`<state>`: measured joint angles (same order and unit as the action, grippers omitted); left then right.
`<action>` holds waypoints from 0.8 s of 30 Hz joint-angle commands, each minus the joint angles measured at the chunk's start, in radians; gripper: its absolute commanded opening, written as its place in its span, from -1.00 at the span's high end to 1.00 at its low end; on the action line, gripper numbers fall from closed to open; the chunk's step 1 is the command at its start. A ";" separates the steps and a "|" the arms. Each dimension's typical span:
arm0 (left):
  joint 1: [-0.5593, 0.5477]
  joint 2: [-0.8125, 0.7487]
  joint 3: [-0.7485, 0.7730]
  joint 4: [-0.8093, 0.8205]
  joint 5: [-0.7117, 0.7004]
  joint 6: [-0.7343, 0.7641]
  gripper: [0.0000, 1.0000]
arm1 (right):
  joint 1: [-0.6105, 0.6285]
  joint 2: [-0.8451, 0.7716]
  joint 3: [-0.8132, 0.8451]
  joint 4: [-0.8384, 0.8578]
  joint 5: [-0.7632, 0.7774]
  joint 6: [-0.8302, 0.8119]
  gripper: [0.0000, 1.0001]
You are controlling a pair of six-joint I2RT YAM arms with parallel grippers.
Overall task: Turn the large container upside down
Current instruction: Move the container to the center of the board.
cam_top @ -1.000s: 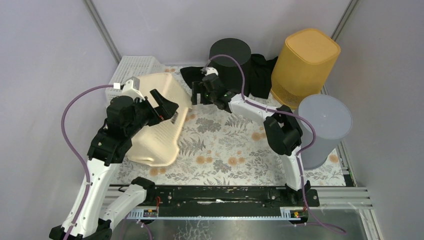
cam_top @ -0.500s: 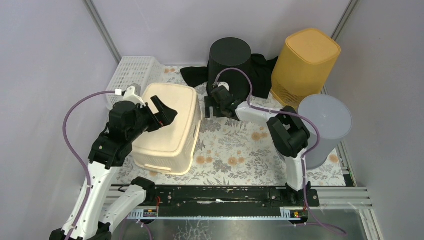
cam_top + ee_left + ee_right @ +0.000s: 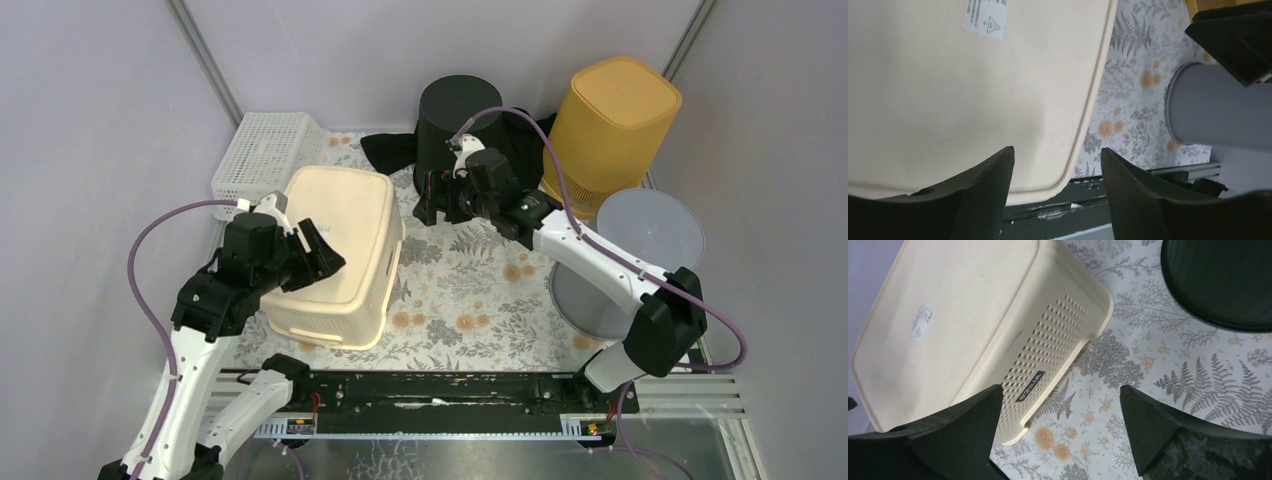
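Cream container [image 3: 340, 240] now overturned, base facing up

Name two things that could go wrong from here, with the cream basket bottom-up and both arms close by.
1. The left fingers hover spread over a near corner of the cream basket; a low pull-back could catch the edge and drag it.
2. The right fingers, also spread, hang between the basket and the black bin; a wide swing might knock either.
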<state>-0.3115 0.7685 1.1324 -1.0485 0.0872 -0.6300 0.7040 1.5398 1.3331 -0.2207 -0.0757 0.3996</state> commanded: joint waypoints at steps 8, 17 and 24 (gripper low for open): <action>0.006 0.024 0.075 -0.284 0.026 -0.032 -0.09 | -0.004 -0.044 -0.024 -0.006 -0.256 0.030 -0.86; 0.004 0.088 0.126 -0.406 0.009 -0.015 -0.11 | 0.000 -0.063 -0.079 0.031 -0.302 0.025 -0.87; 0.000 0.087 -0.006 -0.405 0.032 -0.033 -0.16 | 0.001 -0.048 -0.087 0.056 -0.355 0.032 -0.87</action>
<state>-0.3115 0.8516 1.1706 -1.4189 0.1089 -0.6571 0.7040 1.5230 1.2453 -0.2234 -0.3725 0.4252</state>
